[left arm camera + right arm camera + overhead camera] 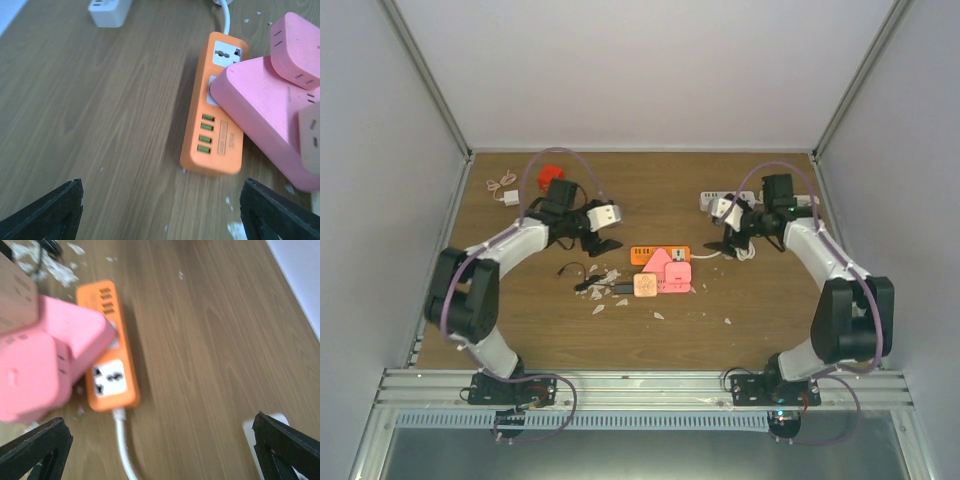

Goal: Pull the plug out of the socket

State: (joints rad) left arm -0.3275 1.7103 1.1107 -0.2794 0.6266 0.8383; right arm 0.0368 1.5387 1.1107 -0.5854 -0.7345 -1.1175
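Scraps: pale bits (600,300) scattered on the table (770,310), near side of centre.
Peach adaptor: (645,285) just near of the pink pieces, touching them.
Pink plug: large pink block (260,115) at table centre, lying over the orange strip's second outlet; whether its pins are seated cannot be told. A smaller pink cube (295,50) rests on it.
Orange power strip: (212,145) flat at centre, far outlet bare, white cord leaving to the right.
Left gripper: (162,215) jaws wide apart, only wood between them, just left of the strip.
Right gripper: (160,450) jaws wide apart, holding nothing, right of the strip.
White power strip: (712,200) far right.
Red object: (551,175) far left.
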